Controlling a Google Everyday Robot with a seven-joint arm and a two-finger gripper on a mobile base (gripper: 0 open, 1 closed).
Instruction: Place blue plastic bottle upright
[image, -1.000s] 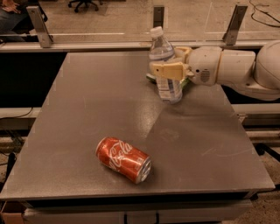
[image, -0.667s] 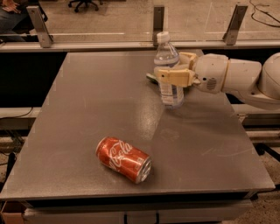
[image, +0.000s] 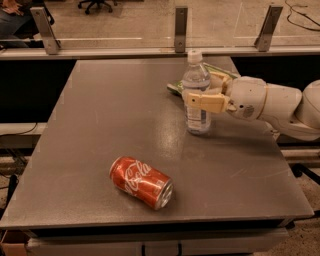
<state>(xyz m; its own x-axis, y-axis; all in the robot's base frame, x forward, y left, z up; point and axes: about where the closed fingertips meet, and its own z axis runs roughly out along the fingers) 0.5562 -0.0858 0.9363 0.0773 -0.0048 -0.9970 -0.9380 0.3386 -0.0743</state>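
Note:
The blue plastic bottle (image: 196, 94) is a small clear ribbed water bottle with a white cap. It stands upright on the grey table (image: 100, 125), right of the middle, its base on the surface. My gripper (image: 199, 98) reaches in from the right on a white arm (image: 272, 102) and is shut on the bottle at mid height. One tan finger (image: 204, 100) lies across the bottle's front; the other is behind it.
A red Coca-Cola can (image: 142, 182) lies on its side near the table's front edge. A flat green packet (image: 215, 74) lies behind the bottle and gripper. A glass barrier with metal posts (image: 181, 27) runs along the table's back edge.
The bottle has come from slightly tilted to upright and moved a little to the right with the gripper. The can has not moved.

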